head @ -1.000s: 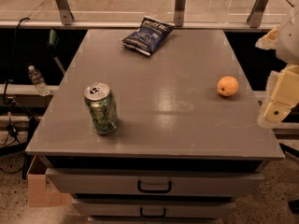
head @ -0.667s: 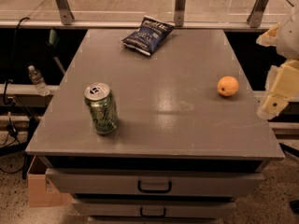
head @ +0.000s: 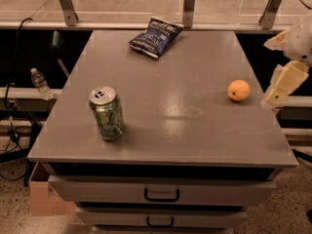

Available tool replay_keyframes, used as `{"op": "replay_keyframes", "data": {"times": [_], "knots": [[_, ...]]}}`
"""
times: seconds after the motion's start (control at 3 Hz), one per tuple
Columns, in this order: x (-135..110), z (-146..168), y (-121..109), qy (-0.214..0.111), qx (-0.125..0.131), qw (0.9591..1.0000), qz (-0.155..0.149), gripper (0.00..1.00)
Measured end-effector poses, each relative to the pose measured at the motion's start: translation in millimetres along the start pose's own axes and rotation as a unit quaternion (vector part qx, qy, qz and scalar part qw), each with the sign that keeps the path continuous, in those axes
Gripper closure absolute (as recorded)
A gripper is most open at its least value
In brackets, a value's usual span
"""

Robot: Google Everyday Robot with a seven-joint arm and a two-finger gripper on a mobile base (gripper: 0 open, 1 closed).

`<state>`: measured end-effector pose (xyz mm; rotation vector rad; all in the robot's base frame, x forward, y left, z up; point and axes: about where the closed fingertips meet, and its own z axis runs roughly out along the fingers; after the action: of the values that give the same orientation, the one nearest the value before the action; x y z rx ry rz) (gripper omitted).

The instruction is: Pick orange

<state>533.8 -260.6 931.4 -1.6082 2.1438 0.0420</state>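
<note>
The orange (head: 239,90) is a small round orange-yellow fruit lying on the grey cabinet top (head: 165,116), near its right edge. My gripper (head: 282,84) is at the far right of the camera view, a cream-coloured piece hanging just off the right edge of the top, a short way right of the orange and not touching it. It holds nothing that I can see.
A green drink can (head: 107,113) stands upright at the front left of the top. A dark blue chip bag (head: 155,36) lies at the back centre. Drawers with black handles (head: 162,195) are below. A water bottle (head: 40,83) stands on the left ledge.
My gripper has shifted slightly down and closer to the orange at the frame's edge. The orange, can and bag have not moved.
</note>
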Motion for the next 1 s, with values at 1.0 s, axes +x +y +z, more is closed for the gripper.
{"op": "replay_keyframes", "data": {"times": [1.0], "knots": [[24,92,-29,-0.094,-0.054,0.9930,0.048,0.00]]}}
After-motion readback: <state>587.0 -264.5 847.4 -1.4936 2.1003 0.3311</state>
